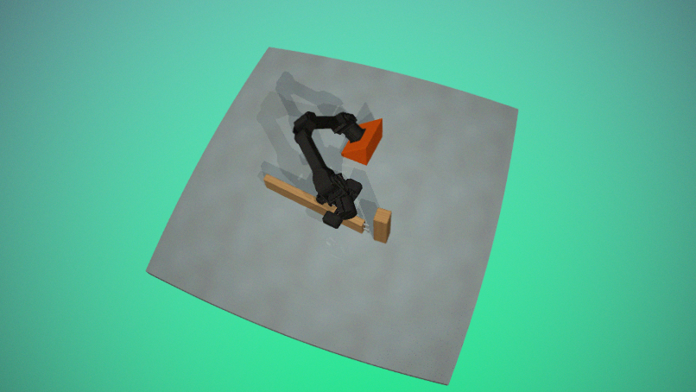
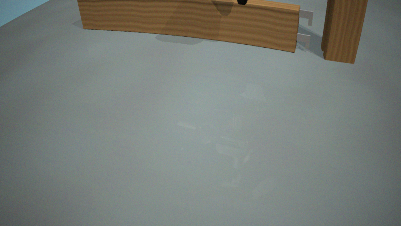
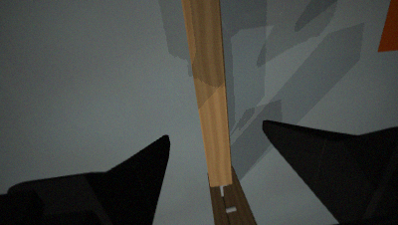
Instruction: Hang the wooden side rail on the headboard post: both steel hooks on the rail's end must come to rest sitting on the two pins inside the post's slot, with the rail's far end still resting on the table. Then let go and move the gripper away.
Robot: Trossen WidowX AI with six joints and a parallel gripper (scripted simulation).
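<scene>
The wooden side rail stands on its long narrow edge on the table. Two steel hooks, the upper and the lower, point downward from its right end. The upright headboard post stands just beyond them, with a gap between hooks and post. My gripper is open and empty above the rail, near its hook end. Its fingers stand one on each side of the rail in the wrist view. One dark fingertip shows at the top edge of the exterior view. The slot's inside is mostly hidden.
The orange wedge-shaped block lies by the arm's base, behind the rail. The arm reaches over the rail. The grey table ends at an edge on every side in the top view.
</scene>
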